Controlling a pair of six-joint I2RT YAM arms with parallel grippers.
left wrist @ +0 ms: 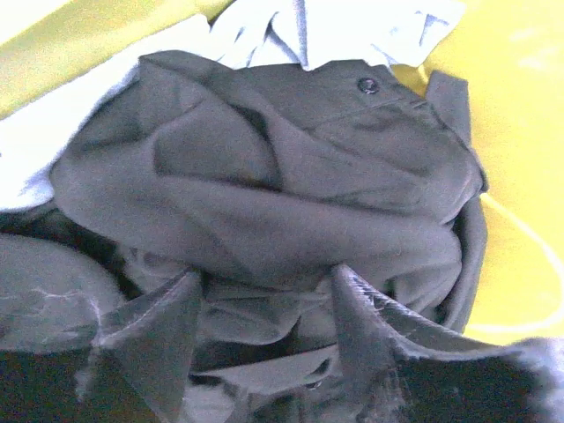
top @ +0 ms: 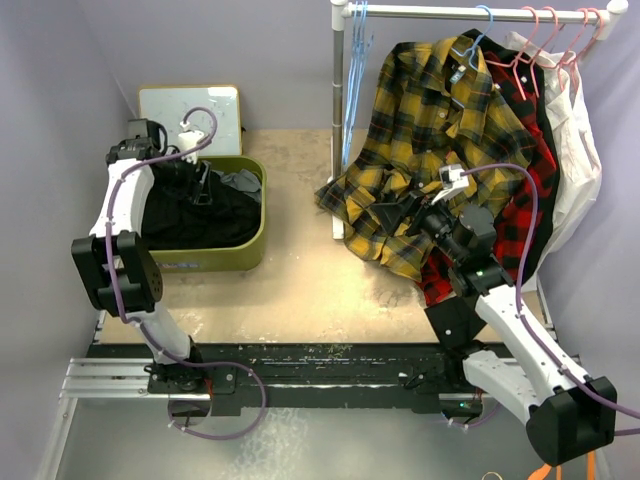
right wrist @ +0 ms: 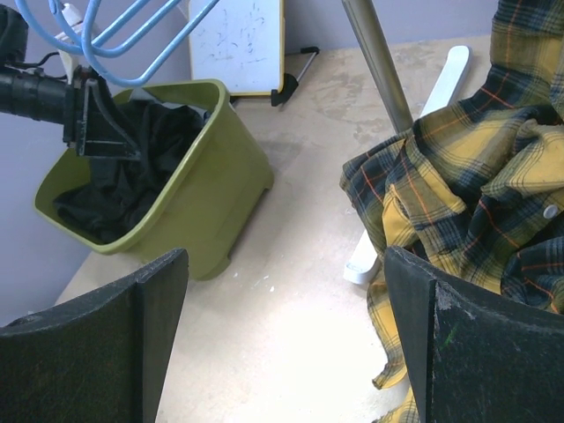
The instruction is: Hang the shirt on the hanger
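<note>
Shirt (left wrist: 291, 194) crumpled in green bin (top: 220, 258), far left. Soft, limp, light, likely to drape and snag, so pinch thick fold near buttoned edge. Left gripper (left wrist: 264, 328) jaws wide, straddling fabric. Right gripper (right wrist: 282, 335) wide, empty.

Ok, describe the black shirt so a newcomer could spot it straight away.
Find the olive-green bin on the left side of the table, in front of the small whiteboard. The black shirt is the dark crumpled heap filling it. Unlike the pale grey garment at the bin's far right corner, it is plain black.
</note>
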